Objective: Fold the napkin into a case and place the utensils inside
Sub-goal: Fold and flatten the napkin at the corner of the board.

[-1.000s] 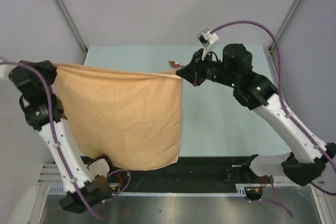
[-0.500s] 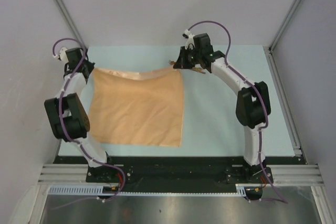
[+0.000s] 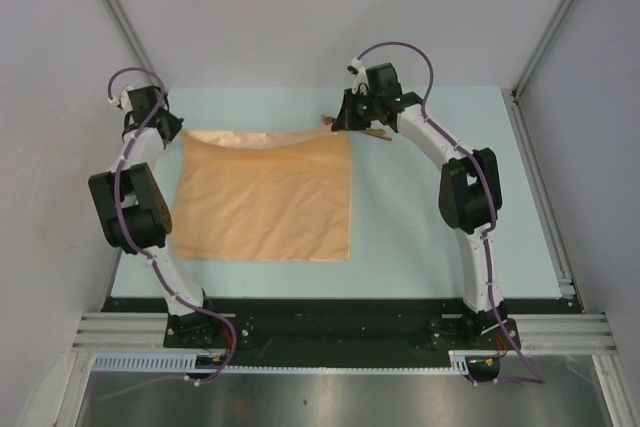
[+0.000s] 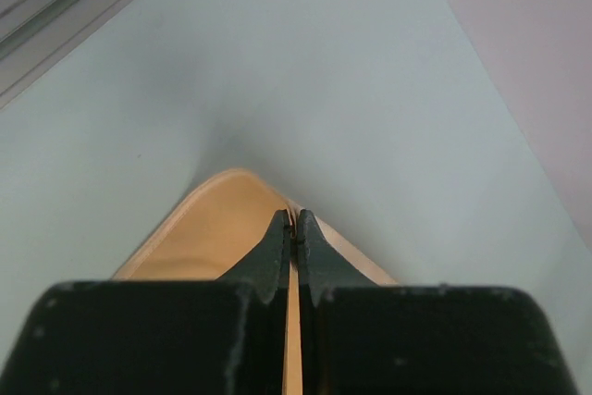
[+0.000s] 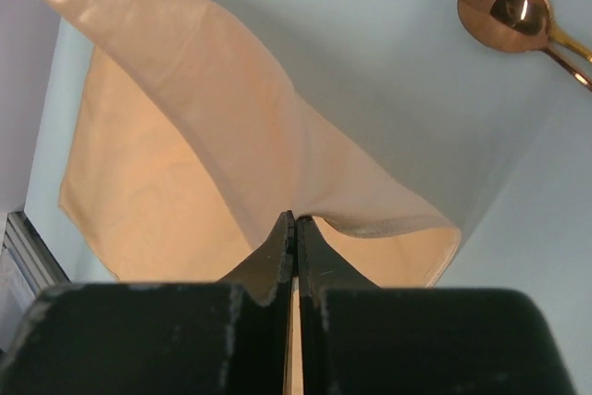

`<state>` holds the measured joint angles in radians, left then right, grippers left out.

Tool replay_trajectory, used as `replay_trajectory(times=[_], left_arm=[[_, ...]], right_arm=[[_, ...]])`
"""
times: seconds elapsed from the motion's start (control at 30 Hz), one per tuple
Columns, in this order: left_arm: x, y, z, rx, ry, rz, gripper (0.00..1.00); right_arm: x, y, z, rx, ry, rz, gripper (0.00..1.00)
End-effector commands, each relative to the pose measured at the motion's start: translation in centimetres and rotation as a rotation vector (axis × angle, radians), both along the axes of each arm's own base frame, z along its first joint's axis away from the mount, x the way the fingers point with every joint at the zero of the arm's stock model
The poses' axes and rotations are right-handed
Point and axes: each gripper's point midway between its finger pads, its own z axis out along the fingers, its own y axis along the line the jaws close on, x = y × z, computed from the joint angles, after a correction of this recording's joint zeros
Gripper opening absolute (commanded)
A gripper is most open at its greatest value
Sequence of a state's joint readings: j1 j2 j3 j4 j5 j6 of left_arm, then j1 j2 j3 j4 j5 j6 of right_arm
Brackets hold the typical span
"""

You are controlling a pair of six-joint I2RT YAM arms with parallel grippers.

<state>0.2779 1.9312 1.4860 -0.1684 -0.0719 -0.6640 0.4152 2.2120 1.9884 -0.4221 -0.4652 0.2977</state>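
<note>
Now you are holding the napkin (image 3: 265,197) lower than half a second ago: its body is lying spread on the table (image 3: 430,177), and only the far edge is sagging between the grippers. Your left gripper (image 4: 293,224) is pinching the far-left corner, jaws pressed onto the cloth; your right gripper (image 5: 294,221) is clamping the far-right corner likewise. The utensils (image 5: 504,8) are lying just beyond that corner, their handles running out of the wrist view.
</note>
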Motion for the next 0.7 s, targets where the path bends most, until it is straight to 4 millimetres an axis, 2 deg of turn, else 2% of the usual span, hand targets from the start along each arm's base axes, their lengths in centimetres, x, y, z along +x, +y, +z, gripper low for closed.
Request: replay_trajectory(times=[0.0, 0.03, 0.07, 0.1, 0.17, 0.2, 0.27, 0.3, 0.33, 0.37, 0.4, 0.43, 0.47, 0.57, 0.63, 0.67], left_arm=[[-5.0, 0.0, 1.4, -0.036, 0.122, 0.012, 0.00], [-6.1, 0.3, 1.3, -0.018, 0.159, 0.023, 0.00], [-7.1, 0.3, 1.4, -0.015, 0.180, 0.019, 0.00], [-8.1, 0.2, 1.3, -0.015, 0.213, 0.014, 0.00], [-10.5, 0.0, 0.6, -0.002, 0.310, -0.007, 0.00], [-11.4, -0.1, 0.7, 0.014, 0.339, -0.013, 0.00], [-14.0, -0.4, -0.5, 0.026, 0.430, -0.032, 0.00], [-14.9, -0.3, -0.2, 0.048, 0.441, -0.037, 0.00], [-15.7, -0.4, -0.5, 0.056, 0.454, -0.037, 0.00], [-17.3, -0.5, -1.8, 0.061, 0.501, -0.025, 0.00], [-18.0, -0.6, -1.5, 0.070, 0.494, -0.021, 0.00], [-18.7, -0.7, -1.8, 0.069, 0.502, -0.017, 0.00], [-20.0, -1.1, -3.0, 0.057, 0.534, -0.012, 0.00], [-22.0, -1.7, -3.9, 0.034, 0.560, 0.009, 0.00], [-22.5, -1.8, -3.9, 0.023, 0.560, 0.032, 0.00], [-22.8, -2.0, -4.2, 0.016, 0.565, 0.037, 0.00]], right_arm=[[-3.3, -0.3, 1.9, -0.001, 0.071, -0.011, 0.00], [-4.3, -0.3, 1.7, -0.007, 0.093, -0.009, 0.00], [-5.5, 0.2, 2.9, -0.008, 0.080, -0.007, 0.00], [-7.1, 0.1, 1.4, -0.030, 0.125, -0.005, 0.00], [-9.2, 0.6, 0.8, -0.068, 0.136, 0.008, 0.00], [-10.4, 0.4, 0.4, -0.089, 0.149, 0.014, 0.00], [-12.5, 0.1, -0.5, -0.128, 0.184, 0.025, 0.00], [-14.4, 0.3, -1.2, -0.142, 0.202, 0.044, 0.00], [-15.2, 0.4, -1.5, -0.149, 0.207, 0.056, 0.00], [-16.0, 0.5, -1.8, -0.156, 0.213, 0.063, 0.00], [-17.2, 0.9, -1.4, -0.152, 0.201, 0.080, 0.00], [-18.3, 0.5, -2.7, -0.171, 0.220, 0.085, 0.00], [-18.8, 0.3, -2.8, -0.177, 0.217, 0.083, 0.00], [-20.5, 0.2, -3.5, -0.153, 0.228, 0.092, 0.00], [-21.5, 0.4, -3.7, -0.154, 0.213, 0.110, 0.00], [-22.1, 0.1, -4.5, -0.171, 0.222, 0.113, 0.00]])
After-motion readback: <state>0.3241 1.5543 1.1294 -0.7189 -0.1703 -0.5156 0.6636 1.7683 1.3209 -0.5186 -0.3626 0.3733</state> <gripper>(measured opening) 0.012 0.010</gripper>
